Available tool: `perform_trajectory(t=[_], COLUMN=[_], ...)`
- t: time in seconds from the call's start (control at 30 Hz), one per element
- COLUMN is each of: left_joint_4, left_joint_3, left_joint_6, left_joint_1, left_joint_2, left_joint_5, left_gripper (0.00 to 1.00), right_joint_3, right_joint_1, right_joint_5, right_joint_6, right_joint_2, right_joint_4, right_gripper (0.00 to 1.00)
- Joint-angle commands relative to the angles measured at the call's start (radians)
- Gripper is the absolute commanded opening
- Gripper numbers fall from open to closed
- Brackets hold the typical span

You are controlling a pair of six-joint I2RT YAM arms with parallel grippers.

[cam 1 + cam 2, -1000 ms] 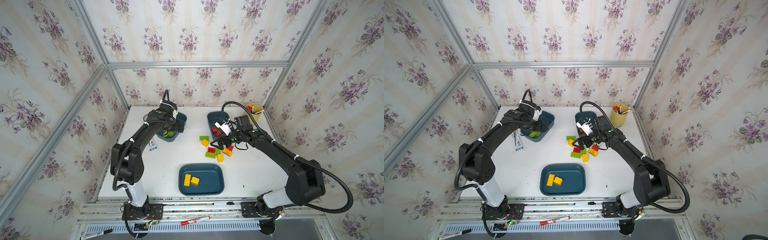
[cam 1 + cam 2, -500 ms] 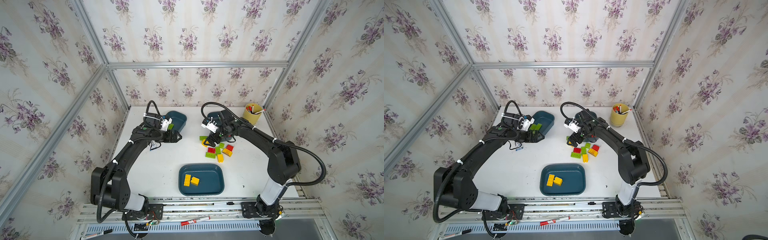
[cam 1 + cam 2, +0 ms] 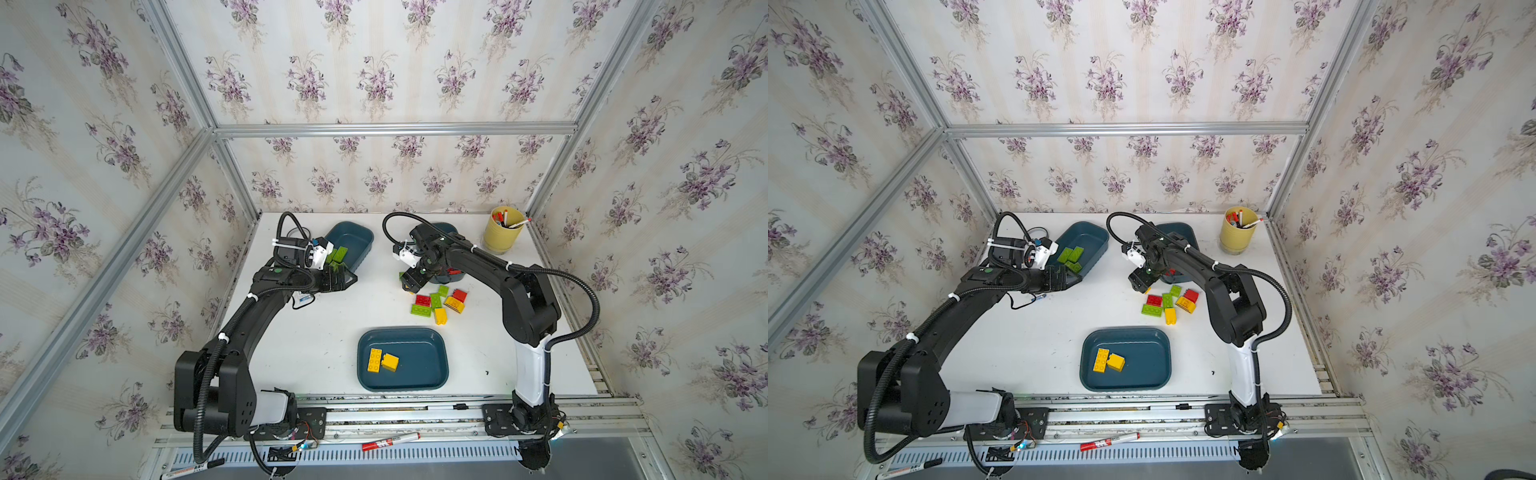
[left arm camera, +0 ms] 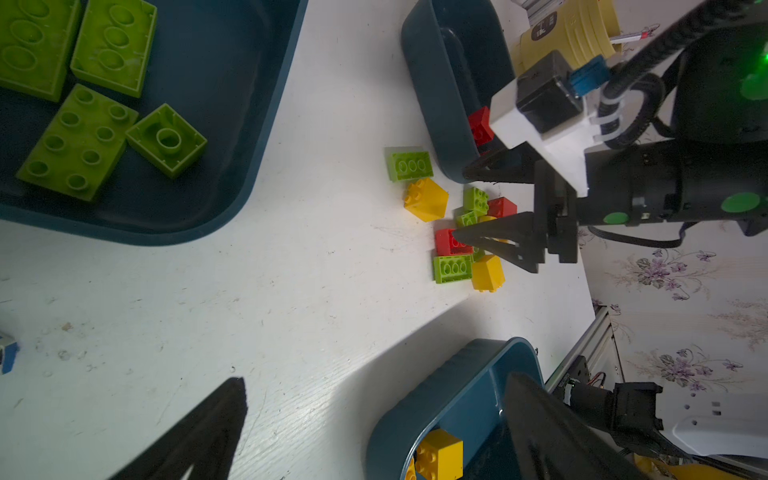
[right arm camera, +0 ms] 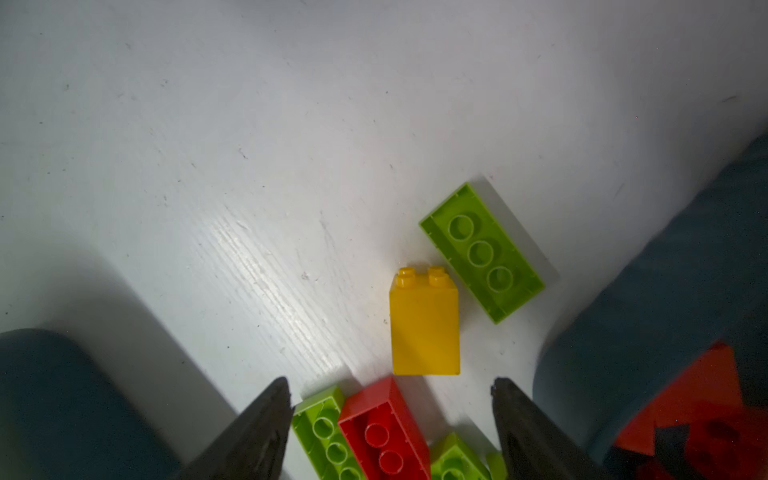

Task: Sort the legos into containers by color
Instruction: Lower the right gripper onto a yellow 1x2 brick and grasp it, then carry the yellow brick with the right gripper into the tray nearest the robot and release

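Status, L gripper: jaws at full spread, nothing btwn them. Unit hangs over bare table, just beside near edge of green tray. L wrist view confirms this: fingers are wide apart w/ white surface and part of yellow tray in the gap.

Status, R gripper: jaws part-spread, no brick clamped. Pos.: low over far-left edge of loose pile, close to red tray. R wrist view:
- Yellow brick lies on its side just ahead of fingertips, untouched.
- Green oblong brick sits beside it, studs down.
- Red oblong brick, also studs down, lies in line w/ the gap and contacts neither finger.

Containers, both top views:
- Green tray, rear left: four green bricks inside, per L wrist view.
- Red tray, rear centre, mostly hidden by R arm: at least one red brick inside.
- Yellow tray, front centre: two yellow bricks, touching.

Unsorted: the pile lies on table btwn red and yellow trays, approx. nine bricks, colours mixed. Pen cup stands at rear right corner, well apart from pile.
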State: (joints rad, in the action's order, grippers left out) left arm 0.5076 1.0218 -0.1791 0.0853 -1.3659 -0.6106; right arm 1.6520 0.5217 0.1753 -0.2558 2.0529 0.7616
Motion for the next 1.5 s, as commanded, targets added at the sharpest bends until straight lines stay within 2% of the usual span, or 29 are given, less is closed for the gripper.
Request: perform_trajectory(t=[0.0,0.17,0.2,0.33,0.47,0.8,0.93,1.0,1.07,1.13,1.27,1.47], left_joint_4=[-0.026,-0.026,-0.025,-0.026,-0.025,-0.03,-0.03,-0.031,-0.033,-0.033,-0.035,-0.034], left_joint_3=[-0.002,0.001,0.001,0.002,0.001,-0.001,-0.008,-0.012,-0.011,-0.011,-0.009,-0.014], left_joint_6=[-0.003,-0.006,-0.006,-0.003,-0.005,-0.008,-0.008,-0.01,-0.01,-0.01,-0.012,-0.019], left_joint_1=[-0.004,-0.005,-0.005,-0.007,-0.007,-0.007,-0.008,-0.007,-0.007,-0.007,-0.007,-0.008], left_joint_2=[0.0,-0.005,-0.006,-0.01,-0.01,-0.019,-0.022,-0.022,-0.021,-0.021,-0.024,-0.021], left_joint_5=[-0.024,-0.028,-0.028,-0.031,-0.036,-0.042,-0.04,-0.041,-0.043,-0.045,-0.057,-0.071], left_gripper=[0.99,0.99,0.99,0.99,0.99,0.99,0.99,0.99,0.99,0.99,0.99,0.99], right_joint_3=[0.023,0.034,0.033,0.041,0.052,0.071,0.077,0.081,0.084,0.083,0.065,-0.068], right_joint_1=[0.001,0.001,0.039,0.049,0.052,0.067,0.068,0.07,0.07,0.07,0.072,0.081], right_joint_5=[-0.036,-0.065,-0.07,-0.078,-0.084,-0.086,-0.091,-0.09,-0.089,-0.083,-0.062,0.026], right_joint_6=[0.044,0.05,0.051,0.052,0.052,0.059,0.062,0.062,0.061,0.059,0.039,-0.048], right_joint_2=[0.026,0.063,0.069,0.1,0.126,0.159,0.172,0.178,0.178,0.167,0.111,-0.091], right_joint_4=[0.015,-0.003,-0.009,-0.027,-0.022,-0.029,-0.039,-0.037,-0.037,-0.041,-0.039,-0.06], right_gripper=[0.74,0.67,0.66,0.61,0.53,0.5,0.45,0.41,0.28,0.22,0.22,0.22])
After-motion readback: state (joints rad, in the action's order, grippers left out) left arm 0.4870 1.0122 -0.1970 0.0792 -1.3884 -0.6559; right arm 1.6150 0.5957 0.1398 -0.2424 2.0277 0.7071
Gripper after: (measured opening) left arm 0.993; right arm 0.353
